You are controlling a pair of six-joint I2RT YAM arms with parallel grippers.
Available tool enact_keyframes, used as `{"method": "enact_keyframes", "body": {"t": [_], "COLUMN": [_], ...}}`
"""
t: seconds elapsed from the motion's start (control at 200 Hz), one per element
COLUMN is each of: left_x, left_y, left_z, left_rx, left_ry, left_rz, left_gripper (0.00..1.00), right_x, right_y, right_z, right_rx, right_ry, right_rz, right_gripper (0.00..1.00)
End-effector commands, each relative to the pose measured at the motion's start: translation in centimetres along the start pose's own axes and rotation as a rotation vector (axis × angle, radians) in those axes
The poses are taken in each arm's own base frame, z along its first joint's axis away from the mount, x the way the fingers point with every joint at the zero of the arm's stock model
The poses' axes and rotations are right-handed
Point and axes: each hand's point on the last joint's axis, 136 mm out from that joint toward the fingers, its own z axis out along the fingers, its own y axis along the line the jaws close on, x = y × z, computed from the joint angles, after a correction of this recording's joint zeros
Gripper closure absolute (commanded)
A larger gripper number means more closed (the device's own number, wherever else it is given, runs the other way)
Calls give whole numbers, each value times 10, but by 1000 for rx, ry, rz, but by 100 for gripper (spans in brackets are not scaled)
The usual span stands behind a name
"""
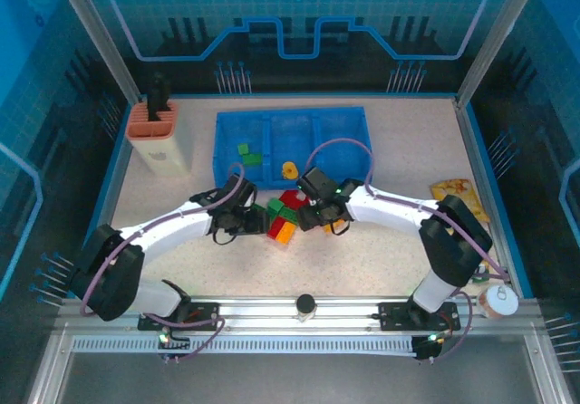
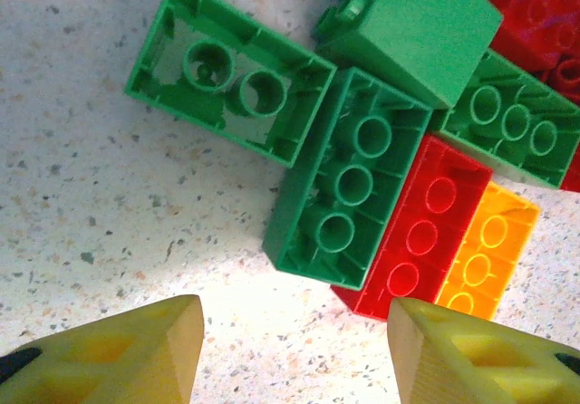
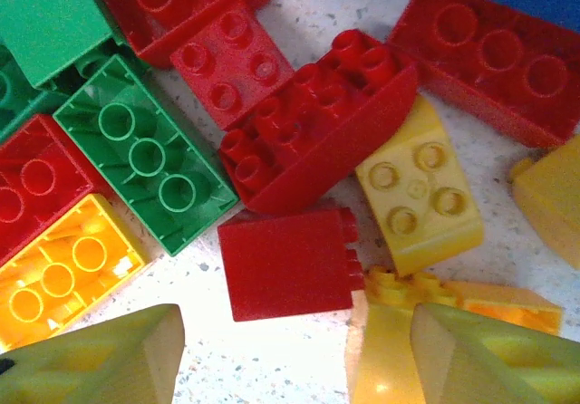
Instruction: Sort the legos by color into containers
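Legos [image 3: 308, 123] red, green, orange (several upturned).

- From above, part of the lego pile [image 1: 281, 227] is covered; I can't count it.
- Left wrist: red bricks [image 2: 535, 5] run off my top-right corner.
- Right wrist: some yellow bricks are cut by the edge.

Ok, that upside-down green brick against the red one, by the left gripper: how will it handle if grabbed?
The green brick looks like rigid moulded plastic, so it should not flex when squeezed. Hollow and thin-walled, it is probably light. It lies flat, open side up, so rolling seems unlikely, but the red brick touching its side may get dragged along.
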Motion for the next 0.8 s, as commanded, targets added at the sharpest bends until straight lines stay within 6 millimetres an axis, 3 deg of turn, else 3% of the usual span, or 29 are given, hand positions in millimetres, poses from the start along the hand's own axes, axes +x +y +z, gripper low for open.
{"method": "enact_keyframes", "body": {"t": [0.0,0.345,0.495,0.64,0.795], "left_x": [2,-1,-3,-3,-1], "left_y": [0,2,6,6,4], "left_z": [-7,-15,-20,-21,-19], "left_rx": [14,16,8,5,15], "left_ry": [-17,-32,-47,-44,-39], "left_rz": [-6,-13,-18,-12,0], "left_gripper": [43,43,43,43,42], "right_x": [-4,2,6,-5,-47], "right_y": [2,4,9,12,-4], "right_z": [4,32,34,11,-47], "right_rx": [36,84,93,104,104], "right_ry": [26,88,95,36,-115], "right_rz": [-52,-73,-83,-87,-57], "right_gripper": [35,43,57,69,70]}}
